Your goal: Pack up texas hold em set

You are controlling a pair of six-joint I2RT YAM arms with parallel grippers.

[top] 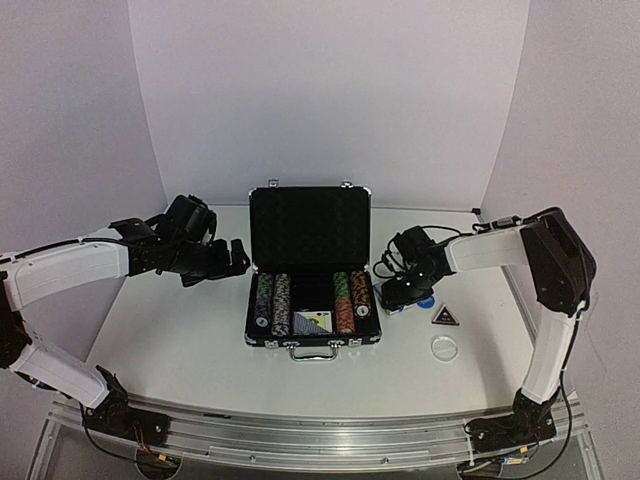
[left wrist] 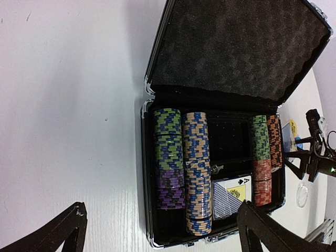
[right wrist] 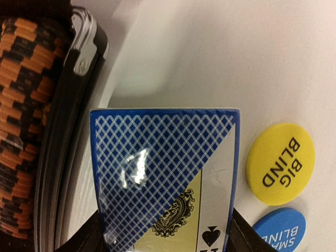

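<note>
The black briefcase (top: 312, 345) lies open at mid-table with its foam lid (top: 310, 225) upright. Rows of striped poker chips (top: 281, 303) and one blue-backed card deck (top: 313, 321) fill the tray. Just right of the case, my right gripper (right wrist: 165, 231) is shut on a second blue-backed deck (right wrist: 157, 168) lying on the table, a finger against each long edge. Beside it lie a yellow "BIG BLIND" disc (right wrist: 281, 163) and a blue disc (right wrist: 278, 231). My left gripper (left wrist: 160, 210) hangs open, left of and above the case, holding nothing.
A dark triangular button (top: 445, 317) and a clear round disc (top: 444, 348) rest on the white table right of the case. The case's silver rim (right wrist: 68, 131) and orange chips (right wrist: 23, 105) stand close on the held deck's left. White walls enclose the table.
</note>
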